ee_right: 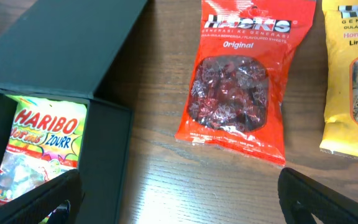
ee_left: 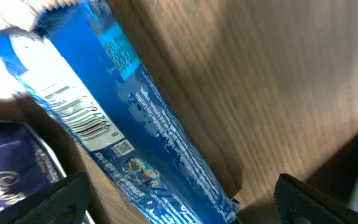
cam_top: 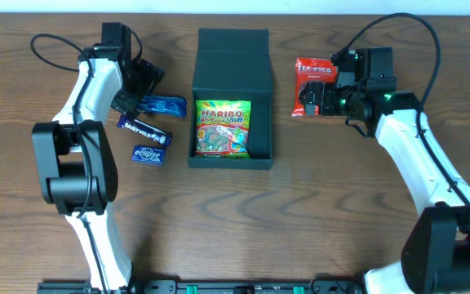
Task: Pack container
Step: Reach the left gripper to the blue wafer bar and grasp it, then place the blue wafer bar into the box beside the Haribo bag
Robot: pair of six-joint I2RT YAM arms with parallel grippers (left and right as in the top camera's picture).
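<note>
- Currently the container (cam_top: 231, 90) is sitting in the middle of the wooden table (cam_top: 300, 212), between the two arms, with its flap lid lying open toward the far edge.
- A Haribo packet (cam_top: 223, 128) is lying flat inside the container, in the part nearer to the robot.
- The left gripper (cam_top: 145, 88) is hovering over a long blue packet (cam_top: 163, 105) to the left of the container.
- In the left wrist view its fingers (ee_left: 55, 202) are standing wide apart and are gripping nothing. The blue packet (ee_left: 142, 124) is running diagonally on the table below them.
- A purple Dairy Milk bar (cam_top: 144, 129) is lying just beside the blue packet, and a small blue Eclipse pack (cam_top: 148, 154) is lying near it, closer to the robot.
- The right gripper (cam_top: 315, 100) is hanging over a red Hacks packet (cam_top: 314, 72) to the right of the container.
- Its fingers (ee_right: 36, 199) are also spreading wide and are holding nothing.
- In the right wrist view a yellow packet (ee_right: 353, 74) is lying just beside the red one (ee_right: 241, 81), with the container's dark wall (ee_right: 61, 56) at the left.
</note>
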